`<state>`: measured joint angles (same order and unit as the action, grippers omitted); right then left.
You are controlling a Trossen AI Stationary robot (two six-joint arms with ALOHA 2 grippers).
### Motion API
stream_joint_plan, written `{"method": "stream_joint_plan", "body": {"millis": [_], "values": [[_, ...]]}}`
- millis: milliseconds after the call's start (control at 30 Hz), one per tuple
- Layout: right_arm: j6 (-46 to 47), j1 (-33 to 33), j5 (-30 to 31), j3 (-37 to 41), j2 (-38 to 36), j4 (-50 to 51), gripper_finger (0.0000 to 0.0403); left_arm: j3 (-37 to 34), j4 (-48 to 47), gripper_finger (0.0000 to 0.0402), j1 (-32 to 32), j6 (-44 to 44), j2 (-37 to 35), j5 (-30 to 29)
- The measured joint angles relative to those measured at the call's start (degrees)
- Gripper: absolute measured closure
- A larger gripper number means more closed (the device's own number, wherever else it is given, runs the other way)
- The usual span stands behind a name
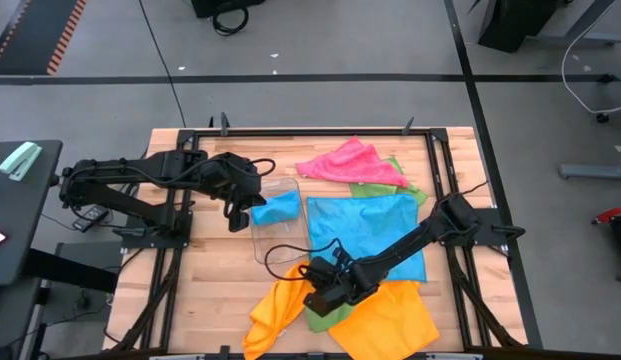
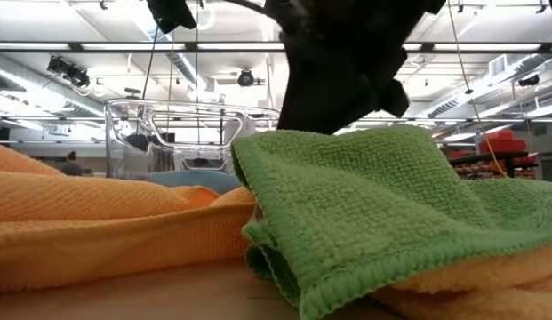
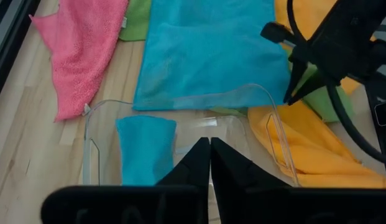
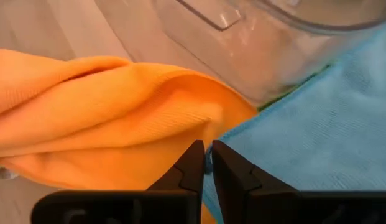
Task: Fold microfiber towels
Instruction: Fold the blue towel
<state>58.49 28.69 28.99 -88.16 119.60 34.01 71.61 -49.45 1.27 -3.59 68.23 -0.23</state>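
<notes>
Sky-blue folded microfiber towel [image 1: 276, 209] lies inside the small clear plastic tray [image 1: 262, 240] on the wooden table [image 1: 210, 290]: one done, by my reading. Left gripper [image 1: 235, 215] hangs over the tray, jaws pressed together, empty. Right gripper [image 4: 205, 163] sits at the near edge of the flat blue towel [image 1: 368, 232], jaws nearly closed on its edge, it seems. Pink towel [image 1: 348, 163], green towel [image 2: 364, 209] and orange towels [image 1: 385, 322] lie crumpled, unfolded

Wooden table [image 1: 205, 285] under pink [image 1: 348, 162], blue [image 1: 368, 232], orange towels [image 1: 390, 322], clear tray [image 1: 273, 228].
</notes>
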Motion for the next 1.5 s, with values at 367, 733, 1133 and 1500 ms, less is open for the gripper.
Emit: {"method": "stream_joint_plan", "body": {"millis": [367, 733, 1133, 1500], "values": [[4.63, 0.76, 1.0, 0.0, -7.49, 7.87, 0.0363, -0.02, 0.1, 0.0377, 0.05, 0.42, 0.0, -0.01], [3.11, 2.13, 0.5, -0.03, -9.83, 9.98, 0.0353, -0.02, 1.82, 0.0391, 0.05, 0.38, 0.0, 0.0], [-1.57, 1.25, 0.77, 0.0, 0.15, -1.06, 0.0238, -0.02, 2.34, 0.0391, 0.05, -0.6, 0.0, 0.0], [-3.8, 0.52, 1.25, 0.0, 2.66, -2.96, 0.024, -0.02, 2.06, 0.0379, 0.05, -0.72, 0.0, 0.02]]}}
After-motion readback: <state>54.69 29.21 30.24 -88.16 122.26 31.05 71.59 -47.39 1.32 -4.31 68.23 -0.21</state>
